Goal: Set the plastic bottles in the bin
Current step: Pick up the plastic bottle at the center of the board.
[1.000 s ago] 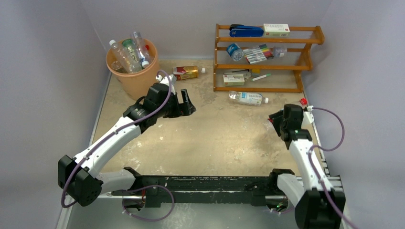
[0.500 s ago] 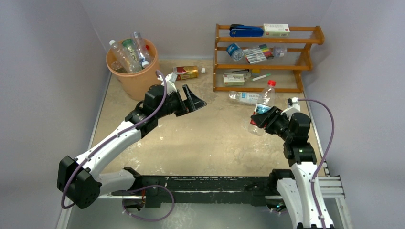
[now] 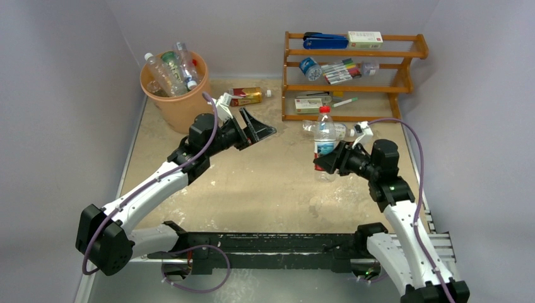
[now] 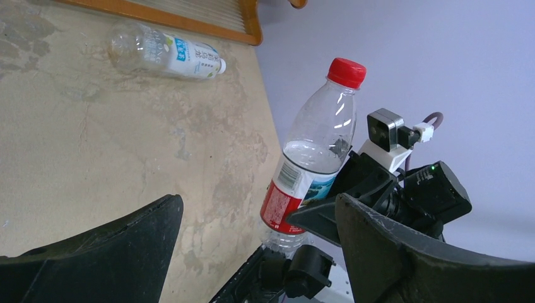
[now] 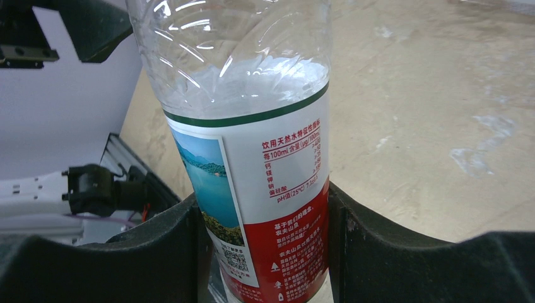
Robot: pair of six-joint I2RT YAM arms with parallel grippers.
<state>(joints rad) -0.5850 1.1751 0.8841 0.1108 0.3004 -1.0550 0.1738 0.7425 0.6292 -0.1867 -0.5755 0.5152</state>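
Because the bin (image 3: 181, 108) stands in the far left corner, well apart from the right arm, I'd guess the red-capped bottle (image 3: 325, 134) is being held out for a hand-over. The right gripper (image 3: 324, 163) has its fingers closed on the lower, labelled part, so the bottle stands upright above the table (image 3: 277, 189) with its neck and shoulders free to be taken. The left gripper (image 3: 258, 129) faces it with its fingers spread wide and nothing between them, and its wrist view shows the bottle off to the right, by the right finger's tip. Several bottles (image 3: 169, 72) already stick up out of the bin. Between the two grippers the tabletop is bare, so there's room to close in. Just behind the held bottle, a clear bottle (image 3: 341, 131) lies on its side near the foot of the wooden rack (image 3: 353, 88). A boxy red-and-gold bottle (image 3: 246, 96) lies between bin and rack, near the left gripper's path back. The side walls hem in both arms.
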